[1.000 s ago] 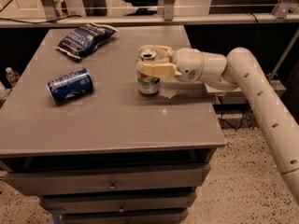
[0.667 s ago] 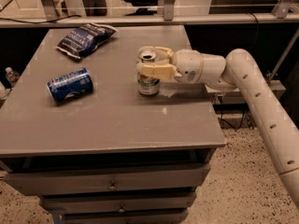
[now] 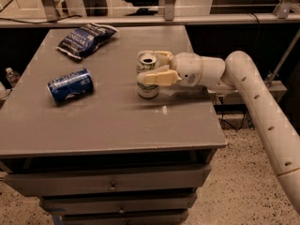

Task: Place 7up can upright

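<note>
The 7up can, silvery-white with green print, stands upright on the grey table, right of the middle; its open top faces up. My gripper reaches in from the right, with one cream finger in front of the can and one behind it, around its upper half. The fingers stand well clear of the can's sides, and the can's base rests on the table top.
A blue can lies on its side at the left of the table. A dark blue snack bag lies at the back left. The table's right edge is just under my arm. Drawers sit below the table front.
</note>
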Motion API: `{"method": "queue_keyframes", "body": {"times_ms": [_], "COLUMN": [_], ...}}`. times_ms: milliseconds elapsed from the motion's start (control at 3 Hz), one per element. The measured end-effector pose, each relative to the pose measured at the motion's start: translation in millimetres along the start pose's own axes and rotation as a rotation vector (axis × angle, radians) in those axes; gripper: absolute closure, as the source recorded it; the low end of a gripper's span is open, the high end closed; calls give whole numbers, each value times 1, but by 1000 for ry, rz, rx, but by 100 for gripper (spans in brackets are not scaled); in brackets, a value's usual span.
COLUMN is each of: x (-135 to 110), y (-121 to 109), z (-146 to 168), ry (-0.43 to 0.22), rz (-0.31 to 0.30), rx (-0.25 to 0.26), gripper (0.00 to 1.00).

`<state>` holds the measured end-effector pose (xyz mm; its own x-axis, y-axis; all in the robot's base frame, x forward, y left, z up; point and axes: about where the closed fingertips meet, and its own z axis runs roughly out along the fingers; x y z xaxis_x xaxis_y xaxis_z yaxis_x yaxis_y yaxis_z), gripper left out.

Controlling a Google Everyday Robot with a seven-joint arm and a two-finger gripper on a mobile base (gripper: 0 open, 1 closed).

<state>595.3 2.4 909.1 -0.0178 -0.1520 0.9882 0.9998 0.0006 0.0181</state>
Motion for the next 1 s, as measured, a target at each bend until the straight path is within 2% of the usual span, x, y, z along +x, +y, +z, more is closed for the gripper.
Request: {"method": "queue_keyframes", "body": {"times_ms": [333,667,1000], "x": [-3,0,25], "y": [-1,-3,-7], "z": [0,1,-4], "ry": [-5,-15,-44], "rz": [4,-2,-43], "rx": [6,10,8], "gripper": [0,0,0]}}
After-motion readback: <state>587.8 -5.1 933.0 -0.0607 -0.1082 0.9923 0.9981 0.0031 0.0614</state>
